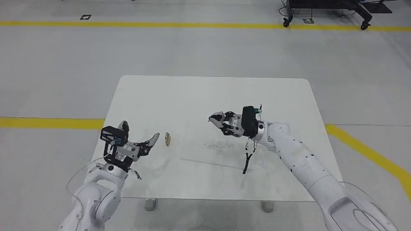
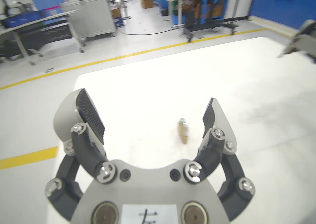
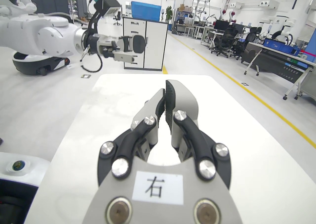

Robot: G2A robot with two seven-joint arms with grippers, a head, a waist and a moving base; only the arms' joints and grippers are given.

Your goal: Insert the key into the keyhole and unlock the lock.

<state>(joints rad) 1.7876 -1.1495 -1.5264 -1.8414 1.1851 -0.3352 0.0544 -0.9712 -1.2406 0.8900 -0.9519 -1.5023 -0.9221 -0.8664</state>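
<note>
A small brass lock (image 1: 167,138) lies on the white table (image 1: 212,96) near its front left. My left gripper (image 1: 139,133) hovers just left of it, open, with the lock (image 2: 184,132) lying on the table just ahead of one fingertip of that gripper (image 2: 147,96). My right gripper (image 1: 212,119) is held above the table's middle, pointing left. In its wrist view the right gripper (image 3: 164,90) is shut, and no key can be seen between the pads. The lock's keyhole cannot be made out.
A black cable (image 1: 247,160) hangs from the right forearm down to the table. The far half of the table is bare white surface. The left arm's gripper (image 3: 128,49) shows beyond the table's edge in the right wrist view.
</note>
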